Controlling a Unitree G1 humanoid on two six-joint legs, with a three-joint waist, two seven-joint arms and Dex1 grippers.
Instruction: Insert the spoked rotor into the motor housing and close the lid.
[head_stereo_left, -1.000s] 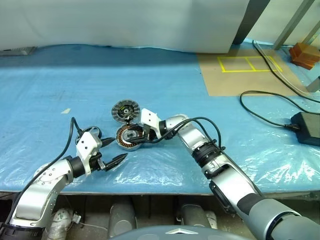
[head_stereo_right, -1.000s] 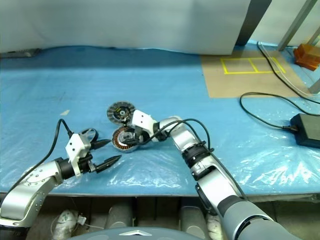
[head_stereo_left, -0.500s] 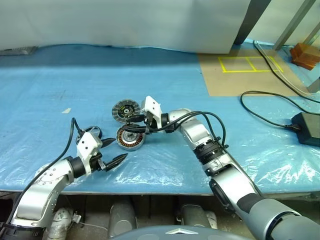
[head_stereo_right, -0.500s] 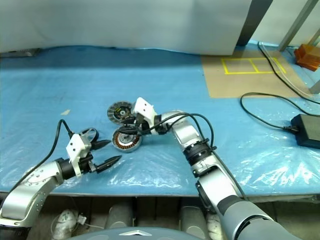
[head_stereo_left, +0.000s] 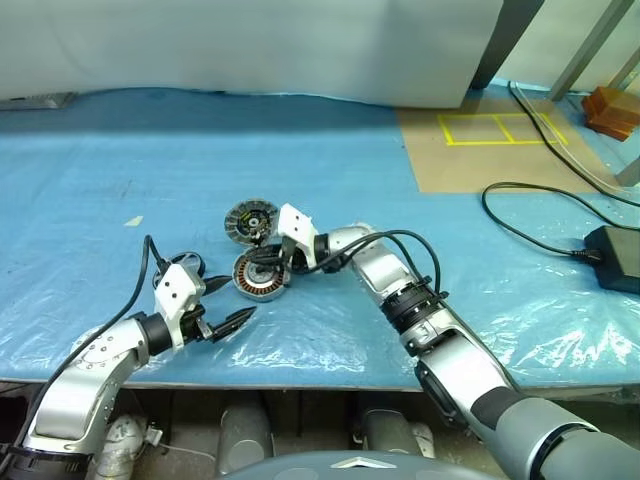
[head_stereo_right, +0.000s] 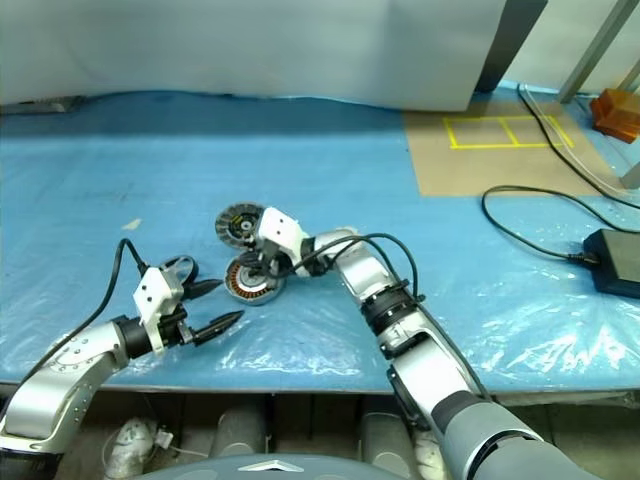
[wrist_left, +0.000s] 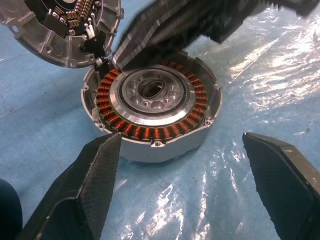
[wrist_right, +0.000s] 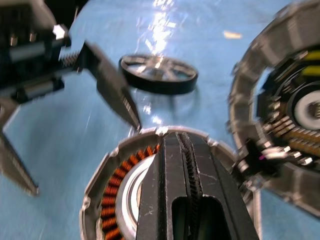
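Silver arms, black ridged fingers (wrist_left: 95, 185)

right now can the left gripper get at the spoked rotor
Probably yes: the left gripper is open and near the spoked rotor, while the shut right gripper sits over the motor housing's far side.

One spoked rotor (head_stereo_left: 261, 275), one motor housing (head_stereo_left: 249, 219), one open lid (wrist_right: 158, 73).
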